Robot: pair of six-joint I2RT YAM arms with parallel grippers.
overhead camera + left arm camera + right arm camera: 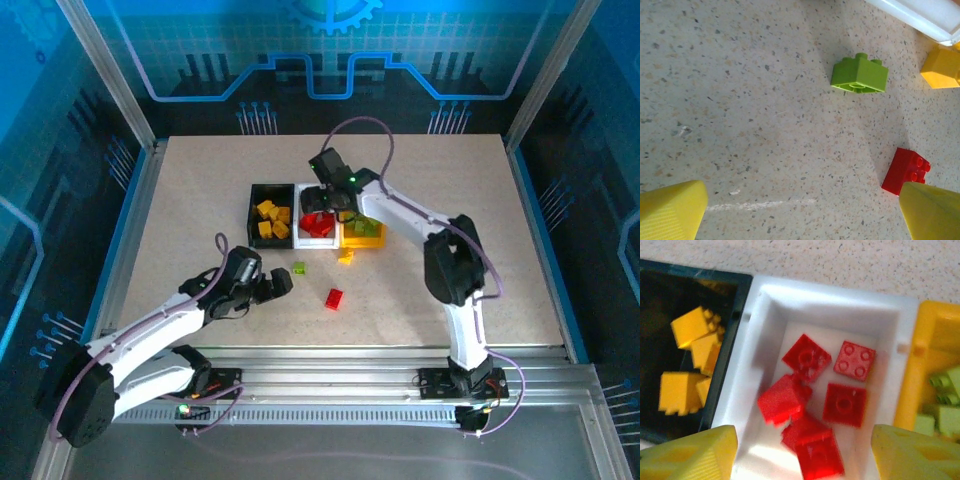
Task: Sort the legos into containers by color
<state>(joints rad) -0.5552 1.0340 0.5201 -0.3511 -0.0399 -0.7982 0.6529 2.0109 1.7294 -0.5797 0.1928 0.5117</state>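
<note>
Over the white bin (830, 295), your right gripper (805, 452) hangs spread, red bricks (845, 402) loose below; at the left wrist, your left gripper (802, 209) gapes wide, green brick (860, 75) ahead.

Top view: cannot see far half of white bin (316, 242) behind right arm (400, 210). Left wrist: yellow brick (941, 67) cropped at right edge; red brick (905, 170) tucked partly behind one of the fingers (932, 212). Right wrist: red bricks (810, 405) blurred; black bin (690, 280) and yellow bin (920, 340) cropped at frame edges.
</note>
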